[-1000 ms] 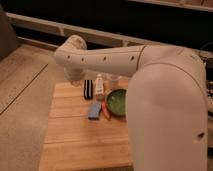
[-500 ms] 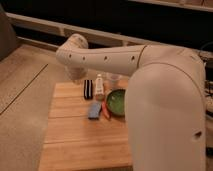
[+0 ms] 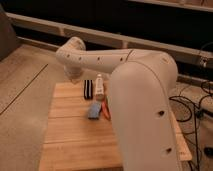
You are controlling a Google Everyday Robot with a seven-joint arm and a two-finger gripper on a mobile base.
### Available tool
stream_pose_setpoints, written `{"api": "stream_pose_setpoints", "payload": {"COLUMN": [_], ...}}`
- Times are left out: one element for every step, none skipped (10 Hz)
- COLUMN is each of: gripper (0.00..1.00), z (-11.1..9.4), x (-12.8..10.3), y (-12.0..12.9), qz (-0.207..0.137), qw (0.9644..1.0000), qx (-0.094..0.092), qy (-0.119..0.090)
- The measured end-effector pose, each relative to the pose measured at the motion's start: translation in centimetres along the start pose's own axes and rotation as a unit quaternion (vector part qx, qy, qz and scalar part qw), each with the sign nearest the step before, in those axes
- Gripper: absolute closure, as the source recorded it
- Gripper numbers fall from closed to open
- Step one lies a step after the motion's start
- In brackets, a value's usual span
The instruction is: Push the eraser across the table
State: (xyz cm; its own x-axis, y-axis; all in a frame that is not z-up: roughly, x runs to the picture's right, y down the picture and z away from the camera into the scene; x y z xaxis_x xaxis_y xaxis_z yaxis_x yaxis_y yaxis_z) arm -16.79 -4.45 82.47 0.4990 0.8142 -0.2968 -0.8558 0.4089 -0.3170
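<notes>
- Eraser [image 3: 88, 90] lies on the far part of the table [image 3: 70, 135], toward 12 o'clock on the top, with its long side running from far to near.
- At 3 o'clock of it, just beside, stands a small white bottle [image 3: 100, 86]. At 6 o'clock, a little apart, lies a flat blue block [image 3: 93, 111] with an orange thing [image 3: 105, 110] against its right side.
- The gripper [image 3: 75, 78] hangs at the end of the white arm [image 3: 100, 57], at about 10 o'clock of the eraser, over the far left corner of the table and near the eraser but apart from it.
- I cannot tell whether the gripper is spread or pressed together, since it is hidden under the wrist.
- I judge the step in hand to be the approach: nothing touches the eraser, so the push is not yet begun.
- The next move seems to call for lowering the gripper to the table top beside the eraser and setting it flat against one long side.
- A push toward 3 o'clock would run into the white bottle, and one toward 6 o'clock into the blue block. The way toward 9 o'clock looks open, but for that the gripper must first come round to the eraser's right side.
</notes>
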Motion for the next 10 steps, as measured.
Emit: {"api": "stream_pose_setpoints", "payload": {"gripper": [1.0, 1.0, 1.0, 1.0, 1.0, 1.0, 1.0, 1.0, 1.0, 1.0], "z": [1.2, 2.3, 3.1, 4.4, 5.6, 6.8, 7.9, 8.8, 9.5, 10.1], "x": [-0.3, -0.5, -0.6, -0.3, 0.0, 0.4, 1.0, 1.7, 2.3, 2.8], "y": [-1.0, -2.6, -3.6, -4.9, -5.3, -5.5, -6.0, -6.7, -7.7, -8.6], "qz": [-0.004, -0.004, -0.002, 0.002, 0.004, 0.006, 0.013, 0.021, 0.032, 0.043], "qw": [1.0, 0.9999, 0.9999, 0.9997, 0.9993, 0.9988, 0.998, 0.9972, 0.9964, 0.9955], "qx": [-0.001, -0.003, -0.004, -0.012, -0.023, -0.034, -0.043, -0.048, -0.05, -0.05], "qy": [0.006, 0.011, 0.014, 0.022, 0.028, 0.035, 0.044, 0.053, 0.061, 0.067]}}
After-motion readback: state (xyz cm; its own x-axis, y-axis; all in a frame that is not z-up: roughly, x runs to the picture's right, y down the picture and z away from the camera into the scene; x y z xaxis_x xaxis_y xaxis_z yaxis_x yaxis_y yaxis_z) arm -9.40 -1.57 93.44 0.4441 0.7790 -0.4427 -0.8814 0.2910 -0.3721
